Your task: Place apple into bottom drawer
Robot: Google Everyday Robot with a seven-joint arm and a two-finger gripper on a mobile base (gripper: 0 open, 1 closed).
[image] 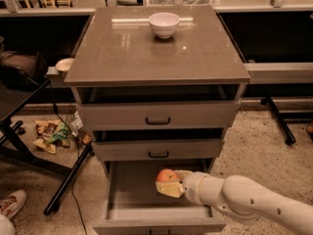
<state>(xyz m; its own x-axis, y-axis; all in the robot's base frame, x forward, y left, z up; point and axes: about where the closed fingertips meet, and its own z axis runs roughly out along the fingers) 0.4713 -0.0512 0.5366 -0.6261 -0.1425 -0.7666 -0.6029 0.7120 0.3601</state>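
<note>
1 apple in pincer above drawer

Warm overhead light, moderate in strength. A pale glare band crosses the cabinet top near its far edge, passing behind the white bowl. Shadow fills the gaps above the top drawer and the middle drawer. Below the top's near edge, the gripper clasps the apple, brightly lit, over the dimmer bottom drawer.
</note>
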